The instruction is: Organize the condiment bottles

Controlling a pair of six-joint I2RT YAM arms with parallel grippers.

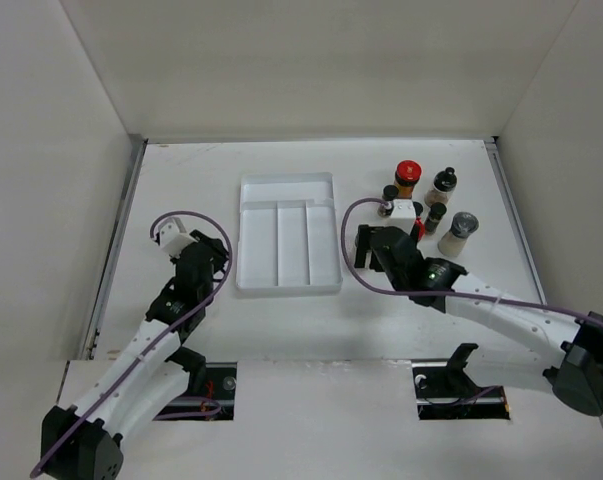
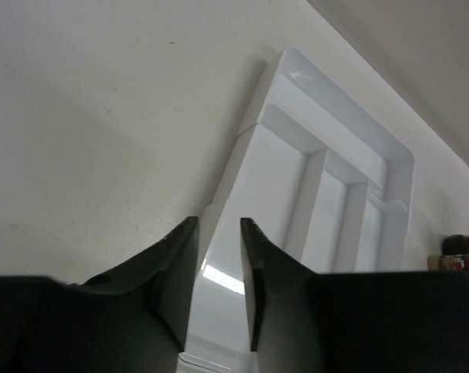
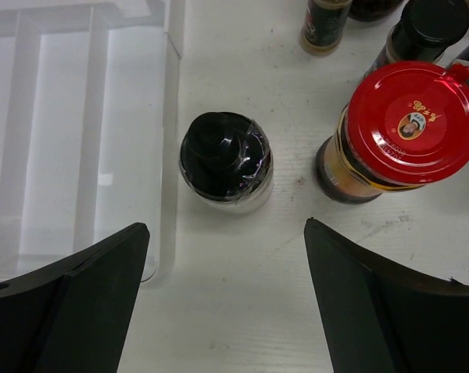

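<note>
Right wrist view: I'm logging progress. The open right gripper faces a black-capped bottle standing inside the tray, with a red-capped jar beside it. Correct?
No. The black-capped bottle stands on the table beside the tray, not inside it; the right wrist view shows this. The right gripper is open facing it, and the red-capped jar is beside it.

White tabletop [image 1: 311, 330], seen from above. Near its centre, a white tray [image 1: 287, 181] of four compartments lying flat. Just right of it, a standing cluster of condiment bottles [image 1: 441, 186], among them a red-capped jar [image 1: 408, 175], a grey-capped pale bottle [image 1: 459, 232] and perhaps five smaller dark-capped ones, partly hidden.
</note>
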